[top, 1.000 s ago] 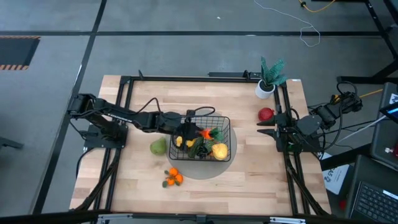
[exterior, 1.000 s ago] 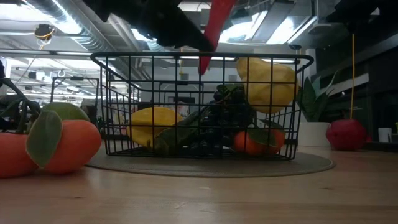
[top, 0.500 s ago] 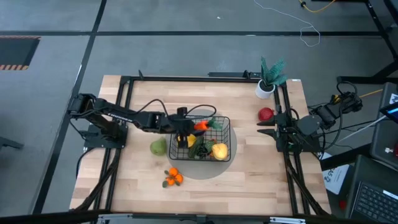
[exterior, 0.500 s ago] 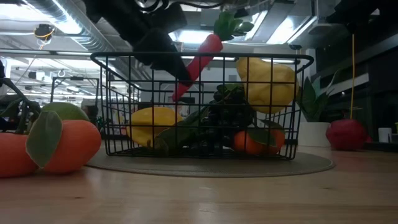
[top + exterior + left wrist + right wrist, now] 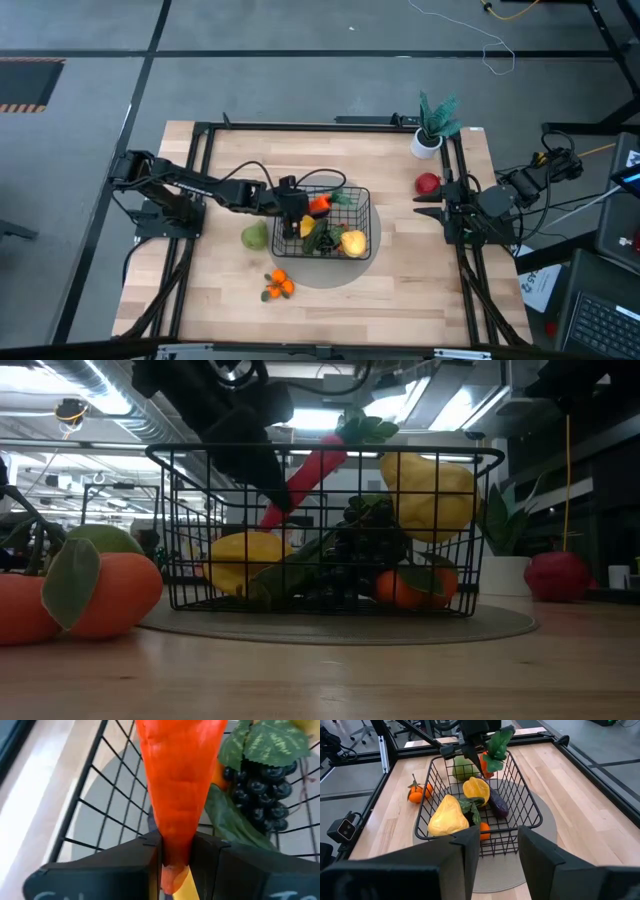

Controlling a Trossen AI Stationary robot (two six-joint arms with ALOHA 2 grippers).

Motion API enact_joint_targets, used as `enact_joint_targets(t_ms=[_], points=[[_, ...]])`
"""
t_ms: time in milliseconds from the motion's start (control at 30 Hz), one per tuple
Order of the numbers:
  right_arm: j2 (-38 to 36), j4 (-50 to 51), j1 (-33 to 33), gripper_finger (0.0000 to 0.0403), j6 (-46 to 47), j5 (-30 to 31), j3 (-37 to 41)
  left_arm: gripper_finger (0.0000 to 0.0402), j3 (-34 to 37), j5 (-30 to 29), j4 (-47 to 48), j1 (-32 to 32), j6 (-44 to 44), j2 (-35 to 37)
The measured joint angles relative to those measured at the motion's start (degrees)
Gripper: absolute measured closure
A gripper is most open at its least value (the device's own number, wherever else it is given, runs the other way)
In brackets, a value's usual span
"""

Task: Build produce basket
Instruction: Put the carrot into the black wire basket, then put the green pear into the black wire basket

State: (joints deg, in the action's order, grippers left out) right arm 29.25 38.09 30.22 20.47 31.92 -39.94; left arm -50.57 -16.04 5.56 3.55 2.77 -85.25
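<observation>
Orange carrot (image 5: 177,795) has tilted down into the basket (image 5: 362,195) since 1 second ago. The left gripper (image 5: 175,865) still pinches its tip, fingers easing apart, so release looks imminent. The right gripper (image 5: 497,845) waits part open at the table's right edge.

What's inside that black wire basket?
In the basket: a carrot held by the left claw, two yellow pieces, an eggplant, an orange and grapes. Anything beneath them is hidden.

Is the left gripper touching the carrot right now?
Touching. The left wrist view shows the carrot with its narrow tip wedged between the left gripper fingers, both pressed against its sides, above the basket.
</observation>
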Motion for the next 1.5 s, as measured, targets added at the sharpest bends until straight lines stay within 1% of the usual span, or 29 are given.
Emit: enact_joint_targets(t_ms=[200, 400, 533, 833, 933, 1033, 1133, 1267, 1500], points=[[0.01, 0.0, 0.01, 0.0279, -0.02, 0.0, 0.0, 0.0325, 0.0, 0.19, 0.02, 0.0, 3.55, 0.0], [0.0, 0.0, 0.0, 0.0279, -0.04, -0.02, 0.0, 0.0292, 0.0, 0.25, 0.33, 0.0, 3.4, 0.0], [0.0, 0.02, 0.0, 0.0279, -0.05, 0.0, 0.0, 0.0276, 0.0, -0.1, 3.28, 0.0, 2.84, 0.0], [-0.01, 0.02, 0.0, 0.0279, -0.03, -0.02, 0.0, 0.0269, -0.03, -1.24, 2.6, 0.0, 2.98, 0.96], [0.01, 0.02, 0.02, 0.0279, -0.05, -0.02, 0.0, 0.0269, -1.22, -1.26, 2.8, 0.25, 3.08, 2.23], [0.01, 0.22, 0.01, 0.0279, -0.02, -0.02, 0.0, 0.0269, -3.99, -1.37, 3.03, 1.16, 3.08, 3.7], [0.0, 0.34, 0.0, 0.0279, -0.02, -0.04, 0.0, 0.0269, -7.38, -1.32, 5.52, 2.57, 3.09, 4.81], [0.01, 0.39, 0.0, 0.0279, 0.0, -0.07, 0.0, 0.0269, -11.51, 0.66, 10.65, 4.82, 3.22, 5.24], [-0.01, 0.53, 0.0, 0.0279, 0.0, -0.09, 0.0, 0.0269, -16.02, 4.44, 16.25, 10.22, 9.47, 5.19]])
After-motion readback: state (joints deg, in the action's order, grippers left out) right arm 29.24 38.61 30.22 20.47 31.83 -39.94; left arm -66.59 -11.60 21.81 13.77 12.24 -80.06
